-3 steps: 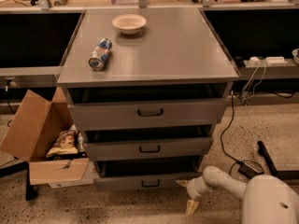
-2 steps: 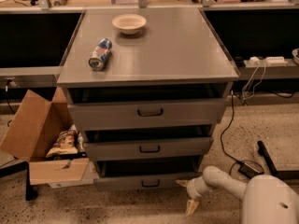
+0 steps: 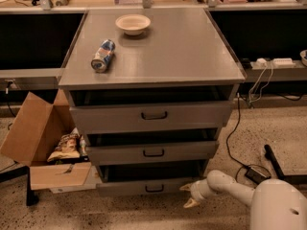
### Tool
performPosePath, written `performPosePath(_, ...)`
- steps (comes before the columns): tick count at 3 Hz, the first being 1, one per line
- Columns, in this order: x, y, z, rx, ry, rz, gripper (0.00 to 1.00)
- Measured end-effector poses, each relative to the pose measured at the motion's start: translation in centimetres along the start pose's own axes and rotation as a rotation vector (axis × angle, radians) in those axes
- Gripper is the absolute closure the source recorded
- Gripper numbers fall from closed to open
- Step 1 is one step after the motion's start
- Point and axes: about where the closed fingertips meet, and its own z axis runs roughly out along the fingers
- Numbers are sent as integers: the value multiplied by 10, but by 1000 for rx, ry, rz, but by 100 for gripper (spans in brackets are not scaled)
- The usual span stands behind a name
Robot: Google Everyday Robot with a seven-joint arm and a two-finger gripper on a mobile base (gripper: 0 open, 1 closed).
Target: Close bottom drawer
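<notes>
Grey metal cabinet (image 3: 163,56) has three drawers, all standing partly out. The bottom drawer (image 3: 136,187), slimmest-fronted, sits lowest, just above the floor. The gripper (image 3: 188,195) hangs just beside its right front corner, tan fingers spread apart, holding nothing. A can (image 3: 103,55) lies on the cabinet top beside a bowl (image 3: 133,23).

White arm (image 3: 230,185) stretched left from rounded white body (image 3: 280,207) at lower right, held low and nearly level, gripper (image 3: 186,196) at its end, two tan fingers (image 3: 184,188) spread apart, pointing left, nothing between them
</notes>
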Motion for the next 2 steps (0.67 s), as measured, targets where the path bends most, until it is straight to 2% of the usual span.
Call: performPosePath(2, 7, -38, -5, 89, 28, -31, 85)
